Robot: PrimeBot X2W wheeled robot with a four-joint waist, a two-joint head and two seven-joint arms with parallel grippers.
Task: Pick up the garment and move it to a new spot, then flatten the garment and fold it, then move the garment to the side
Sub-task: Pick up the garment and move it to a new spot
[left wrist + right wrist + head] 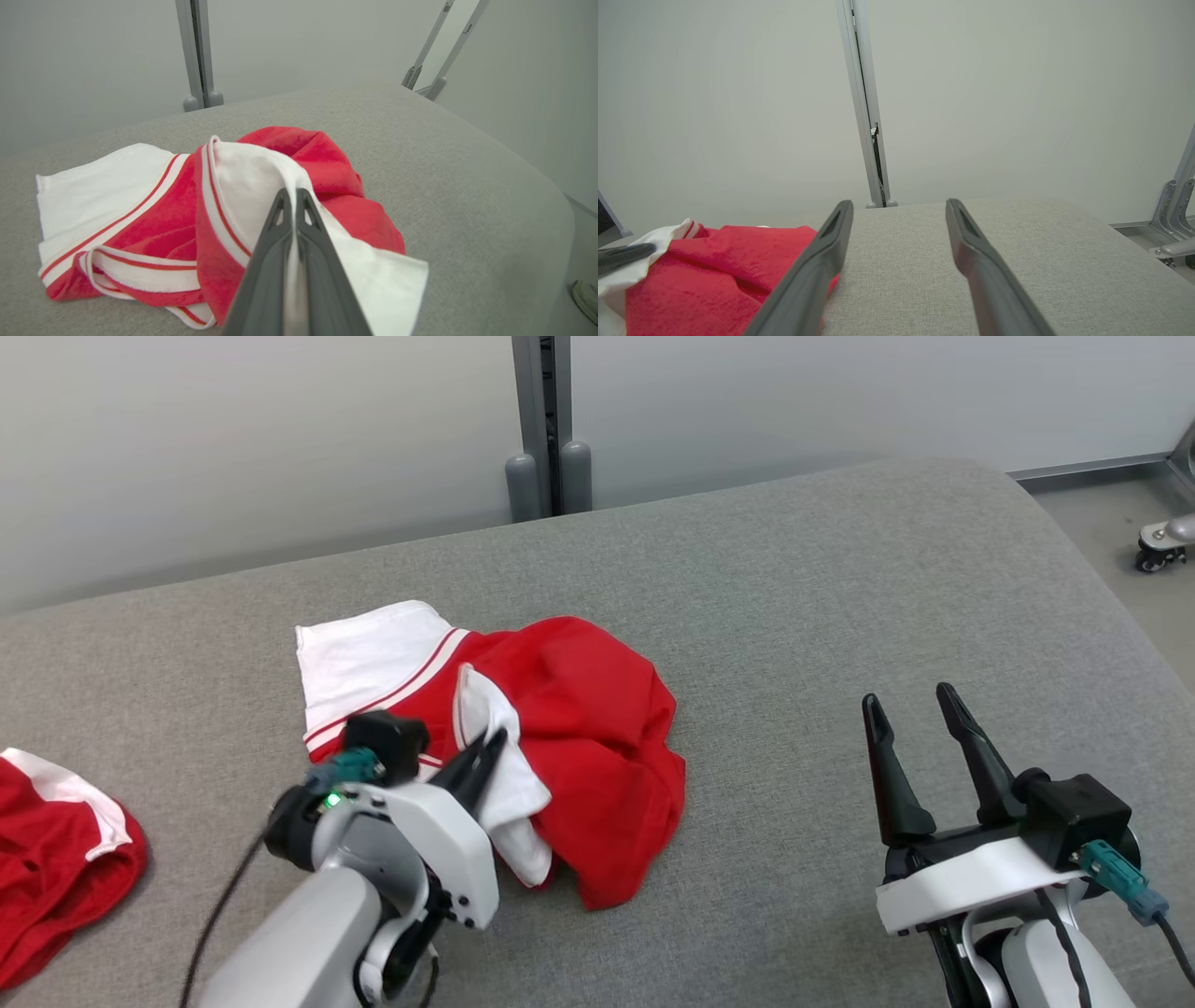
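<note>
**Left jaws pinched on white cloth, right jaws spread wide**

My left gripper (pixel 495 739) is clamped tight on a white fold of the red-and-white garment (pixel 579 709), with the cloth squeezed between both fingers right at the tips. Below and ahead of those jaws the rest of the garment lies crumpled on the grey cushion (pixel 794 616). The striped ribbing is to their left and the red bulk just past them to the right (a white panel spreads flat at the far left). My right gripper (pixel 907 695) sits well to the right of the garment, fingers wide apart, with grey fabric showing between them. A second red-and-white piece (pixel 56 859) lies far out to the left of my left jaws. Beyond the cushion's far edge, a grey post (pixel 546 429) stands against the pale wall.
</note>
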